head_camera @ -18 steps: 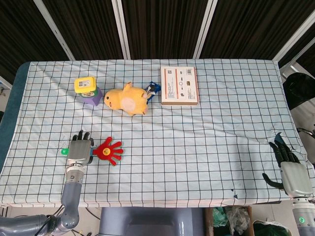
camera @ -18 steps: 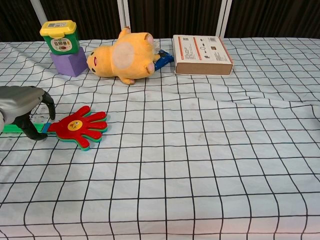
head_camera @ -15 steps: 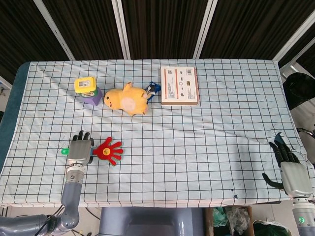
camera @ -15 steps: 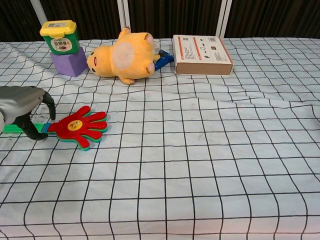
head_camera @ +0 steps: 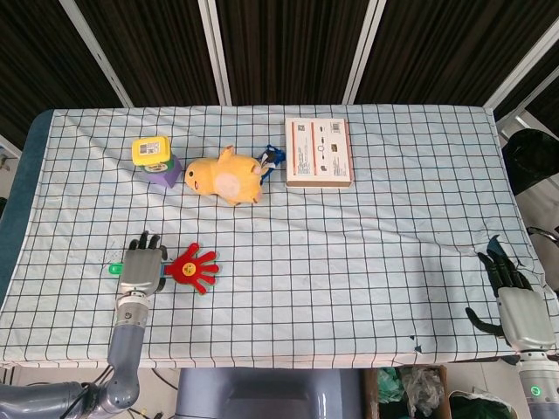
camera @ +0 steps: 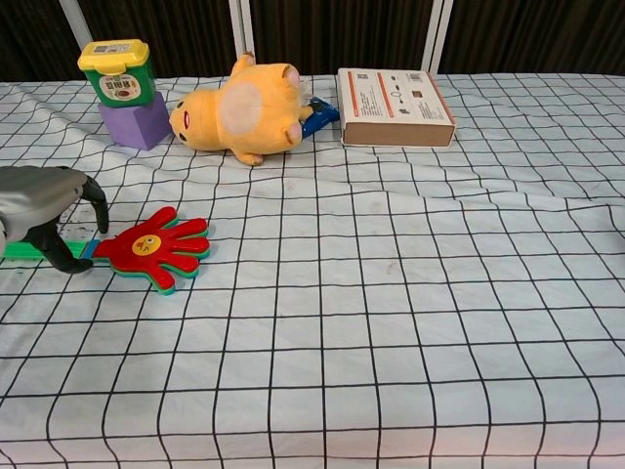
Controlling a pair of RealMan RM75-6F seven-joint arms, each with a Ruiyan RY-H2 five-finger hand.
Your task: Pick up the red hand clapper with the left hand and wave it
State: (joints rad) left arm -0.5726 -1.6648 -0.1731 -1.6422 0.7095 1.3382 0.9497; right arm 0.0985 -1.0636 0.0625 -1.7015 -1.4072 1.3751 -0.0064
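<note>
The red hand clapper (head_camera: 194, 267) lies flat on the checked cloth at the near left, its red palm (camera: 151, 246) pointing right and its green handle (camera: 24, 252) running left. My left hand (head_camera: 141, 269) arches over that handle, palm down. In the chest view the left hand (camera: 44, 205) has its thumb on the near side of the handle and a finger on the far side, with a gap between them. The clapper rests on the cloth. My right hand (head_camera: 515, 301) hangs at the table's near right corner with its fingers spread, holding nothing.
At the back left a yellow-lidded green jar (camera: 118, 71) stands on a purple block (camera: 137, 122). A yellow plush toy (camera: 239, 109) lies beside it, with a blue item (camera: 320, 115) behind. A flat cardboard box (camera: 394, 94) lies at the back centre.
</note>
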